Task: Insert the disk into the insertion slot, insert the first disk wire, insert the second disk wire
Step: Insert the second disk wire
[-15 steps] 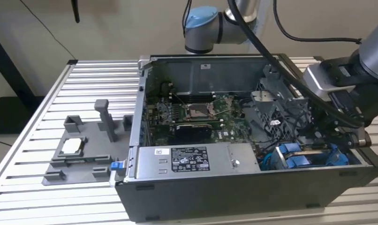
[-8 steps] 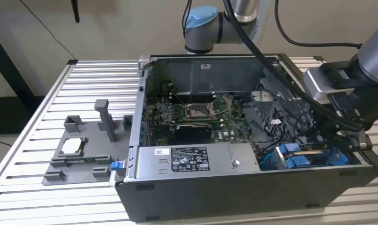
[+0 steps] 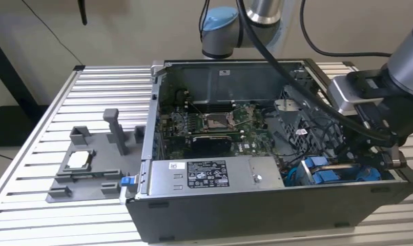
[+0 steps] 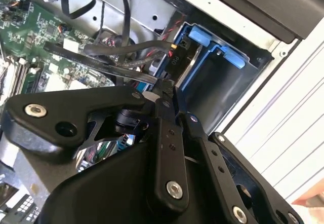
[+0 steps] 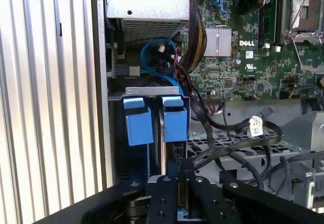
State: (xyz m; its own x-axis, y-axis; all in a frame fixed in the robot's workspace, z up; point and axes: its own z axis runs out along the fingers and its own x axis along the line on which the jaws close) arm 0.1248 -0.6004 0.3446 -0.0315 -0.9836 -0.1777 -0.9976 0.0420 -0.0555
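Note:
The blue plastic carrier of the disk (image 5: 152, 120) sits in the insertion slot (image 5: 152, 90), the grey metal cage in the case's front corner, at the exterior view's lower right (image 3: 329, 171). Blue tabs hide most of the disk's metal body. My gripper (image 4: 164, 89) hangs just above this bay (image 3: 380, 156). Its black fingers (image 5: 167, 186) are pressed close together on a flat black disk wire (image 4: 101, 64) that runs from the motherboard side to the fingertips. A black connector (image 4: 177, 57) with red and black leads rests at the blue frame's edge (image 4: 217, 49).
The open case holds a green motherboard (image 3: 220, 123), a grey labelled power-supply box (image 3: 206, 177) and loose black cables (image 5: 238, 138) beside the bay. A grey fixture (image 3: 90, 164) stands on the slatted table (image 3: 28, 169) at the exterior view's left.

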